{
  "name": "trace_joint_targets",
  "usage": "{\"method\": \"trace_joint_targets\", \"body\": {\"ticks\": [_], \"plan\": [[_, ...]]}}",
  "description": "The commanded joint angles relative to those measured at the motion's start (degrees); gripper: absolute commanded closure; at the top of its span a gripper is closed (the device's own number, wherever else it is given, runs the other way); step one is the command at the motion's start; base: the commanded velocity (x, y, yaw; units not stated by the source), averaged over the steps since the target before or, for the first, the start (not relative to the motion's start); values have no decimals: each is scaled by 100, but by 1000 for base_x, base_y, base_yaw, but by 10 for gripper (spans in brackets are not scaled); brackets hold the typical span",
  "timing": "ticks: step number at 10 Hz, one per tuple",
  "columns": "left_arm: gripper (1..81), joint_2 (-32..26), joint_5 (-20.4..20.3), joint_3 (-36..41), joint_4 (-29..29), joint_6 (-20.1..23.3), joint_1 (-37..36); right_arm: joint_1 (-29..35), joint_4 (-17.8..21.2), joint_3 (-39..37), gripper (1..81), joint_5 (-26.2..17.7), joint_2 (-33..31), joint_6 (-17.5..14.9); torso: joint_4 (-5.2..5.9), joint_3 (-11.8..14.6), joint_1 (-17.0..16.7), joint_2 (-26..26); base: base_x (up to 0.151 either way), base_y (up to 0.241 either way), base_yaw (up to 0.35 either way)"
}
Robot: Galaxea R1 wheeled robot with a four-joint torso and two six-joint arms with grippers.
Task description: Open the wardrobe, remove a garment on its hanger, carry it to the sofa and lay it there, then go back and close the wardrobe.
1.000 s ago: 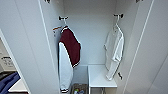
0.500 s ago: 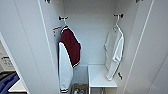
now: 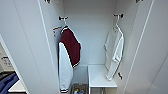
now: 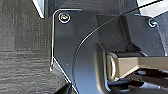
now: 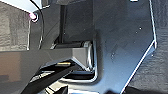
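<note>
The wardrobe point(image 3: 90, 32) stands open straight ahead in the head view, its left door point(image 3: 27, 45) and right door point(image 3: 150, 50) swung wide. Inside on the right, the garment point(image 3: 113, 50), a plain white short-sleeved shirt, hangs on its thin white hanger point(image 3: 116, 23) from a peg on the side wall. It droops over the white inner shelf point(image 3: 100, 76). Both wrist views show my own dark plate above grey carpet point(image 4: 22, 50).
A maroon top with white sleeves point(image 3: 70, 47) hangs from a peg on the wardrobe's left inner wall. A small box with coloured items point(image 3: 78, 88) sits on the wardrobe floor. Something blue point(image 3: 7, 82) lies beyond the left door.
</note>
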Motion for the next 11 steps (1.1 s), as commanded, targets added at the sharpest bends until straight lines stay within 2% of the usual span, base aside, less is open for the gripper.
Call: {"method": "trace_joint_targets", "body": {"ticks": [1, 11], "plan": [[10, -25, 288, -23, 80, 33, -174, 188, -60, 30, 10, -353, 20, -21, 0, 0, 0, 0, 78, 0, 0], [10, -34, 314, -23, 80, 33, -174, 258, -51, 4, 10, -353, 29, -21, 0, 2, -9, -9, 98, 0, 0]]}}
